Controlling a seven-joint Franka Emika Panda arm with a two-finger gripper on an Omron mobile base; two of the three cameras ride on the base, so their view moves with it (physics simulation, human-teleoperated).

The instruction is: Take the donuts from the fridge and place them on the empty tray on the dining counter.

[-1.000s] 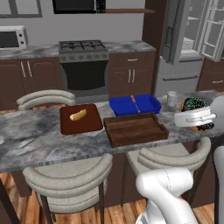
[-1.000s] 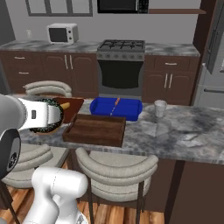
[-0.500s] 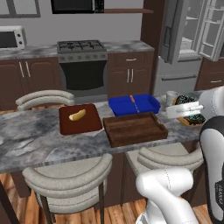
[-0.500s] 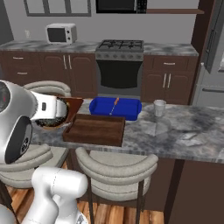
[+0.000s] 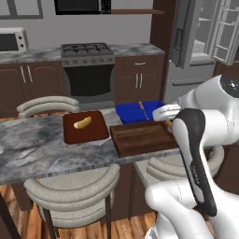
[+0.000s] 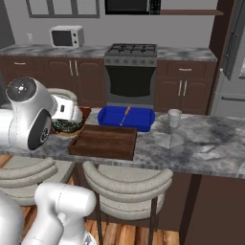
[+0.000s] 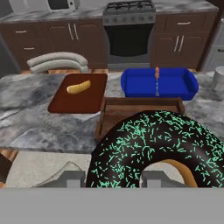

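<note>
A chocolate-frosted donut (image 7: 162,148) with light green sprinkles looms large in the hand view, and my gripper (image 7: 113,178) is shut on it. Just beyond it lies the dark wooden tray (image 7: 140,109) on the marbled dining counter (image 7: 35,122). In the right base view the donut (image 6: 67,127) hangs under the white hand at the far left corner of the tray (image 6: 103,142). The left base view has the tray (image 5: 142,137) partly behind my forearm. The grey fridge (image 5: 200,46) stands at the back right with its doors open.
A blue oblong dish (image 7: 159,83) sits right behind the tray. To the left lies a reddish-brown board (image 7: 78,98) with a yellowish bread roll (image 7: 78,86). A white cup (image 6: 174,117) stands to the right of the dish. Padded stools (image 6: 127,184) line the counter's near side.
The hand with the chocolate donut has moved closer to the tray. The arm's elbow has swung up into the right of the left base view.
</note>
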